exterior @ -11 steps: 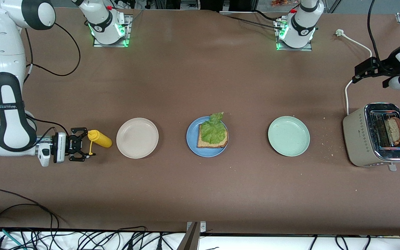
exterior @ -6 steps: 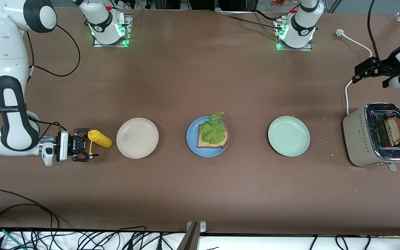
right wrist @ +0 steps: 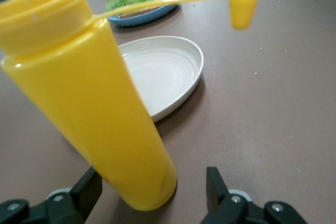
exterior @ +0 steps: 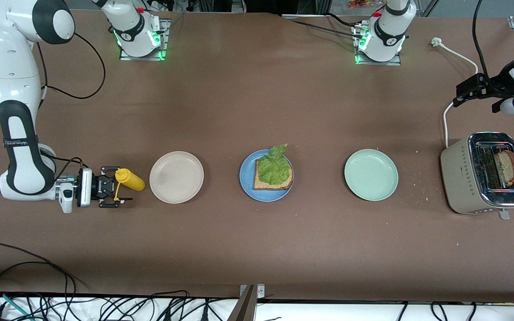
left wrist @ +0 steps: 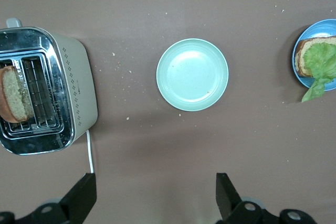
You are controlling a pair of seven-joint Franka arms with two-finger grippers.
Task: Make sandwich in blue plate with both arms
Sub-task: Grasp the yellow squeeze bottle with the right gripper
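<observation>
The blue plate (exterior: pixel 244 179) sits mid-table with one brown bread slice (exterior: pixel 267 184) on it and a green lettuce leaf (exterior: pixel 275 167) on top. A second slice (exterior: pixel 508 166) stands in the toaster (exterior: pixel 462 178). My right gripper (exterior: pixel 121 185) is low at the table, open, its fingers on either side of the base of the upright yellow squeeze bottle (exterior: pixel 128 178); the right wrist view shows the bottle (right wrist: pixel 100 103) filling the gap in the right gripper (right wrist: pixel 153 187), cap hanging open. My left gripper (exterior: pixel 462 94) waits open and empty in the air beside the toaster, and in its own view (left wrist: pixel 155 187).
A beige-white plate (exterior: pixel 176 177) lies between the bottle and the blue plate. A pale green plate (exterior: pixel 371 174) lies between the blue plate and the toaster. The toaster's white cord (exterior: pixel 445 120) runs toward the far edge of the table. Crumbs lie near the toaster.
My right gripper has slid along the table toward the bottle, and its fingers now straddle the bottle's base. The left arm has not moved.
</observation>
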